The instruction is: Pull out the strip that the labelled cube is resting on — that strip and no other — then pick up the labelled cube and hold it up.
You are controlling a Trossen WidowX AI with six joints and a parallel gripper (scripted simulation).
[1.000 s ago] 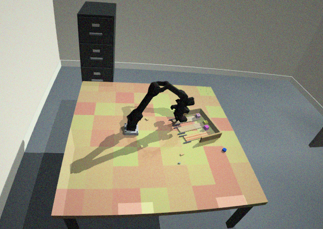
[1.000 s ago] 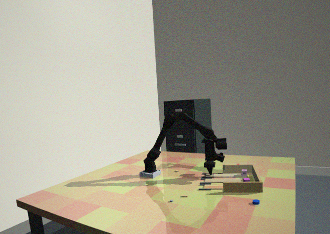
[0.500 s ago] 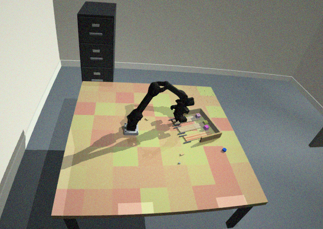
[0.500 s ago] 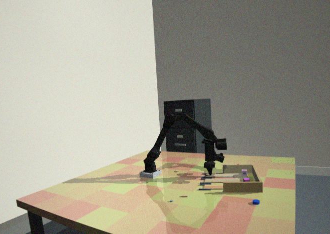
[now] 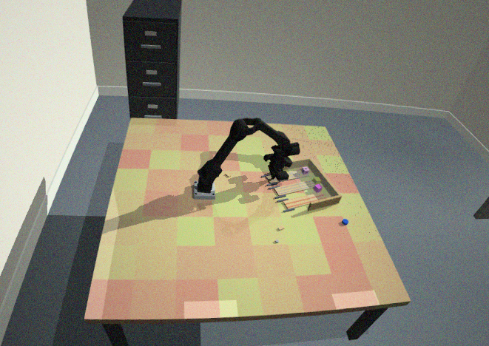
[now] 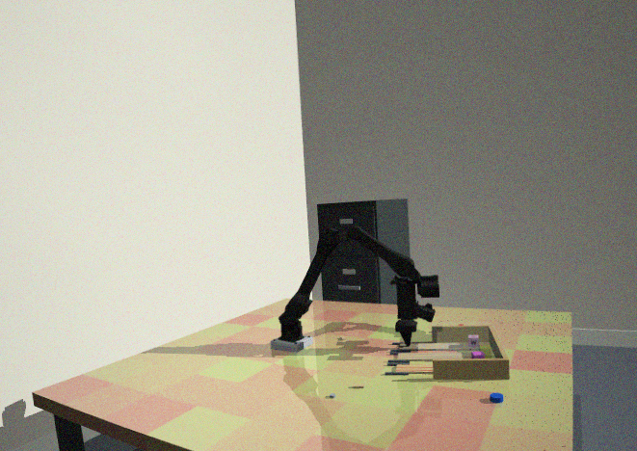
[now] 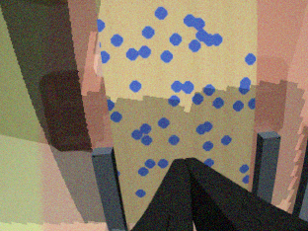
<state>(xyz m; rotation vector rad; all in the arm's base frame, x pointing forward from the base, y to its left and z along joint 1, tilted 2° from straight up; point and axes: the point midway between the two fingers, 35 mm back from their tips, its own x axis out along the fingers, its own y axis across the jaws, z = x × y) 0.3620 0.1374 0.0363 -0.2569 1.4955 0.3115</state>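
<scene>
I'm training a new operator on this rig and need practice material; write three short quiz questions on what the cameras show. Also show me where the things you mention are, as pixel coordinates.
1. Multiple choice: What pattern is on the strip (image 7: pixel 178 69) below the gripper (image 5: pixel 280 177) (image 6: pixel 408 344) (image 7: pixel 184 169) in the wrist view?
A) blue dots
B) green rings
C) black checks

2. True or false: The blue disc (image 5: pixel 345 222) (image 6: pixel 496 397) lies inside the open-fronted tray (image 5: pixel 326 202) (image 6: pixel 470 369).

3. Fill in the blank: The gripper's fingers are ____ (open or shut).

Key: 1 A; 2 false; 3 shut.
</scene>
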